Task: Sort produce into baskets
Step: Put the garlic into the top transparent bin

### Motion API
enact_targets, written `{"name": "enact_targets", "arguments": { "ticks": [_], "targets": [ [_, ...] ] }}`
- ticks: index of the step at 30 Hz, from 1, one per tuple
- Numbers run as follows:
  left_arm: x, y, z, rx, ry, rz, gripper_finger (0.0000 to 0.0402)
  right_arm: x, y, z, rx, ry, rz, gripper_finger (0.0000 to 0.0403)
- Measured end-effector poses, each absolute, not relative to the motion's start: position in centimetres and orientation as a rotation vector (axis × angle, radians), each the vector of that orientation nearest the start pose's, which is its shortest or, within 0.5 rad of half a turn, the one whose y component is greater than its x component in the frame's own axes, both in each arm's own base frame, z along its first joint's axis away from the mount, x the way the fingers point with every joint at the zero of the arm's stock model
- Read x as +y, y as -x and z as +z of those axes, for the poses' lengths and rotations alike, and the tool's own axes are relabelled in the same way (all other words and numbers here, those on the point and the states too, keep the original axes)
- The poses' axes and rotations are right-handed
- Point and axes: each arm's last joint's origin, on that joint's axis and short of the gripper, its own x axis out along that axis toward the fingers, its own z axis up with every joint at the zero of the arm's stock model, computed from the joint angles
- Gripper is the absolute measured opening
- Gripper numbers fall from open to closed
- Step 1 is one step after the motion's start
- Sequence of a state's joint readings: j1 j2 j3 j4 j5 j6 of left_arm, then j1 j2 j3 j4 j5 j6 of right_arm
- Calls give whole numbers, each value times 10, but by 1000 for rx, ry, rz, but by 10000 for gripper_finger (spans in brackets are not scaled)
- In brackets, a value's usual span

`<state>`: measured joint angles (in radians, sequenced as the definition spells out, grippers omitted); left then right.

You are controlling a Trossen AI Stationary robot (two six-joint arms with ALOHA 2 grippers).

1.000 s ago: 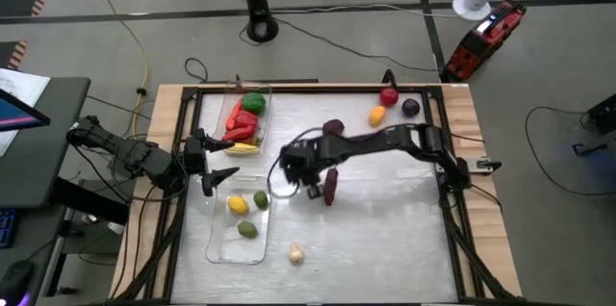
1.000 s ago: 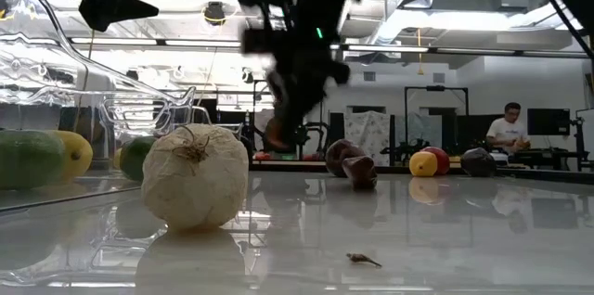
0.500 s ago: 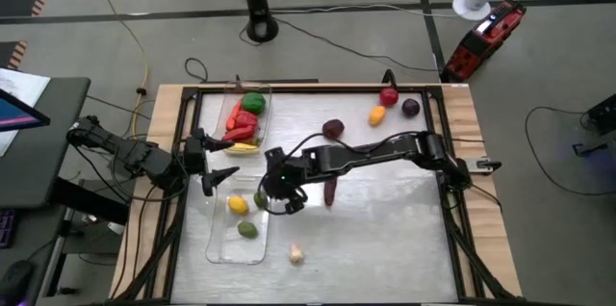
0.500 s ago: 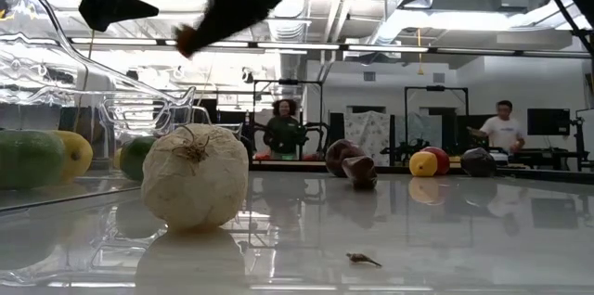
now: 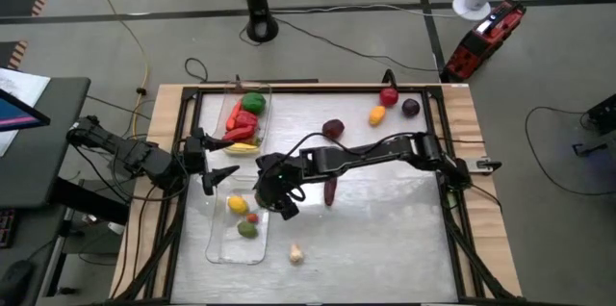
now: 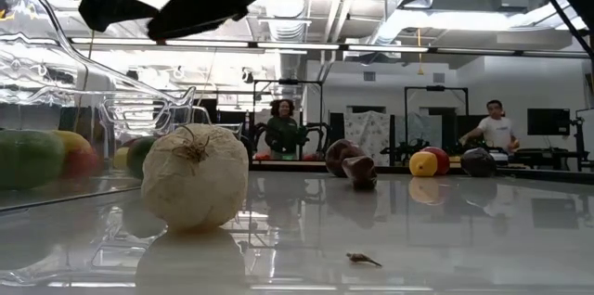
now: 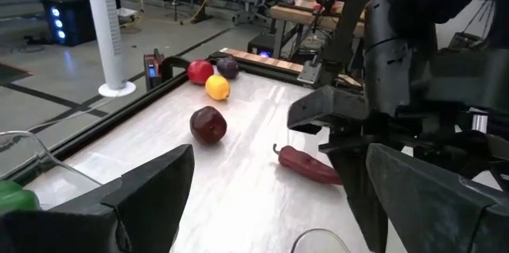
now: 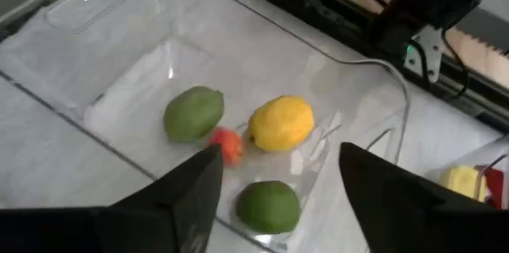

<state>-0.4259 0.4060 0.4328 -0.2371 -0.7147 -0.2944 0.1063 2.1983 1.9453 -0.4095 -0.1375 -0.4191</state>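
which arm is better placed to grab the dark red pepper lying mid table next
Right. The right end effector hangs open over the near basket, beside the dark red pepper. The left end effector waits at the table's left edge, with the right arm between it and the pepper.

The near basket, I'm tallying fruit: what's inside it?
Near basket holds a yellow lemon, two green fruits and a small red piece. Right gripper's open jaws hide part of the basket.

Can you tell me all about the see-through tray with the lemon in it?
The near tray is clear plastic, rectangular with rounded corners, lying flat on the white table. Inside sit a yellow lemon, two green fruits and a small red piece. The right gripper hangs open over its edge.
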Motion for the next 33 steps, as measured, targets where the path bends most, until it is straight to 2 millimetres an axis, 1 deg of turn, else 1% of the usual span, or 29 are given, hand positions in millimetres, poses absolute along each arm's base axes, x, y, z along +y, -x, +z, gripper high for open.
{"name": "enact_targets", "arguments": {
  "ticks": [2, 5, 7, 9, 13, 16, 19, 21, 23, 25, 30, 33],
  "targets": [
    [-28, -107, 256, 133, 184, 311, 361, 61, -496, 252, 657, 388, 386, 296],
    [-28, -106, 254, 146, 186, 301, 361, 70, -485, 248, 756, 393, 443, 300],
    [-28, -106, 254, 150, 182, 300, 361, 81, -479, 246, 799, 415, 494, 298],
    [-28, -106, 254, 151, 177, 300, 361, 93, -471, 242, 842, 414, 584, 292],
    [-28, -106, 253, 158, 178, 301, 361, 112, -462, 227, 863, 321, 753, 281],
    [-27, -106, 252, 170, 177, 311, 361, 126, -458, 221, 870, 313, 775, 279],
    [-27, -106, 252, 162, 176, 337, 361, 145, -456, 207, 813, 383, 770, 279],
    [-26, -106, 252, 156, 177, 353, 361, 156, -453, 198, 807, 403, 788, 279],
    [-26, -105, 252, 151, 188, 359, 361, 163, -452, 197, 784, 408, 803, 279],
    [-26, -105, 252, 150, 197, 361, 361, 165, -450, 198, 772, 410, 805, 279],
    [-25, -105, 252, 148, 187, 381, 361, 166, -450, 186, 761, 408, 800, 282],
    [-25, -105, 252, 147, 185, 386, 361, 166, -451, 187, 730, 421, 800, 287]
  ]
}}
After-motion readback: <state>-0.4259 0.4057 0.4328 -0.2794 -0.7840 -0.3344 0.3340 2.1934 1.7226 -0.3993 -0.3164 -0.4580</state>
